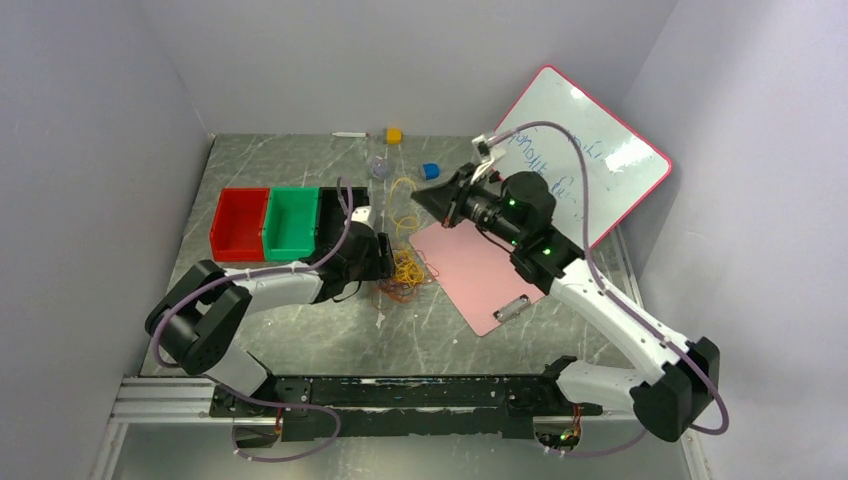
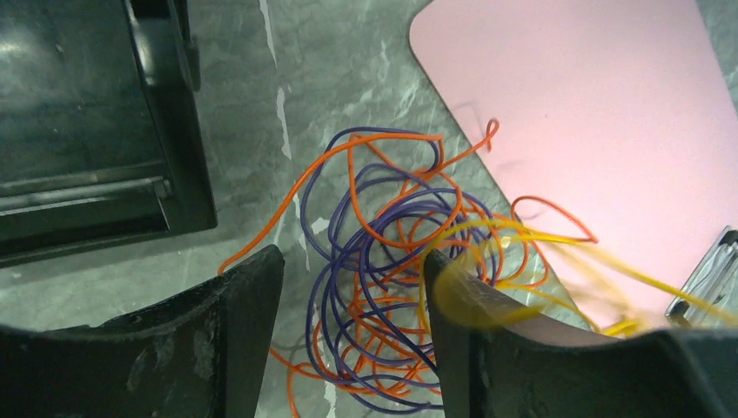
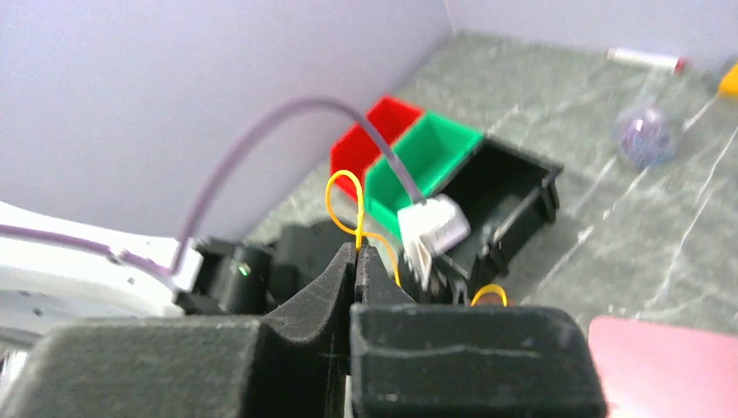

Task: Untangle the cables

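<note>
The cables (image 1: 406, 272) lie as a tangle of orange, purple and yellow wires on the table, beside the pink clipboard (image 1: 470, 270). My left gripper (image 2: 352, 261) is low over them and open. The orange and purple loops (image 2: 392, 252) lie between its two fingers (image 2: 235, 331). A blurred yellow cable (image 2: 557, 237) runs across the right finger toward the clipboard (image 2: 592, 104). My right gripper (image 3: 358, 251) is raised above the table and shut on the yellow cable (image 3: 344, 172), which curls up out of the fingertips. From the top, that yellow strand (image 1: 404, 186) hangs from the right gripper (image 1: 420, 197) down to the tangle.
Red (image 1: 238, 225), green (image 1: 291, 222) and black (image 2: 78, 131) bins stand in a row left of the tangle. A whiteboard (image 1: 580, 160) leans at the back right. A yellow block (image 1: 394, 134), blue cap (image 1: 430, 170) and a clear ball of wire (image 1: 380, 168) sit near the back.
</note>
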You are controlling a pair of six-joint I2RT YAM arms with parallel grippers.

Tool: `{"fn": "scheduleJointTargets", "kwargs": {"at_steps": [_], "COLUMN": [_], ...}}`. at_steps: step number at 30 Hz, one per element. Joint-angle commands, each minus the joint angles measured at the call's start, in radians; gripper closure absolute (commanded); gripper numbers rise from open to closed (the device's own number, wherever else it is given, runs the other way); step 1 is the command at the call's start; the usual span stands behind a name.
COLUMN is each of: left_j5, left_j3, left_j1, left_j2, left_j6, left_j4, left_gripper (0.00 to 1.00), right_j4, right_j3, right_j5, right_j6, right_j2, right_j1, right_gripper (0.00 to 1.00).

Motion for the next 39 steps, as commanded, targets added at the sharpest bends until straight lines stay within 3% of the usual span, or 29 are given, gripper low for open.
{"fn": "scheduleJointTargets", "kwargs": {"at_steps": [1, 10, 22, 25, 39], "left_j5": [0.019, 0.009, 0.001, -0.005, -0.029], "left_j3": [-0.032, -0.064, -0.108, -0.114, -0.150], "left_j1": [-0.026, -0.045, -0.048, -0.048, -0.048], "left_j2": [0.015, 0.066, 0.078, 0.083, 0.106], "left_j6": [-0.009, -0.019, -0.035, -0.036, -0.059], "left_j4": [0.062, 0.076, 0.086, 0.082, 0.092], "left_gripper": [0.35, 0.42, 0.77, 0.92, 0.93], "right_j4": [0.034, 0.009, -0.030, -0.033, -0.014], "right_j3": [0.085, 0.222, 0.339, 0.352, 0.394], "right_j5": [0.106, 0.176, 0.359, 0.395, 0.622], "right_j6": [0.001, -0.108, -0.311, -0.343, -0.551], "right_j2": [-0.070, -0.114, -0.199, -0.217, -0.324], "right_j1": [0.003, 0.004, 0.003, 0.004, 0.004], "right_gripper": [1.00, 1.00, 1.00, 1.00, 1.00]}}
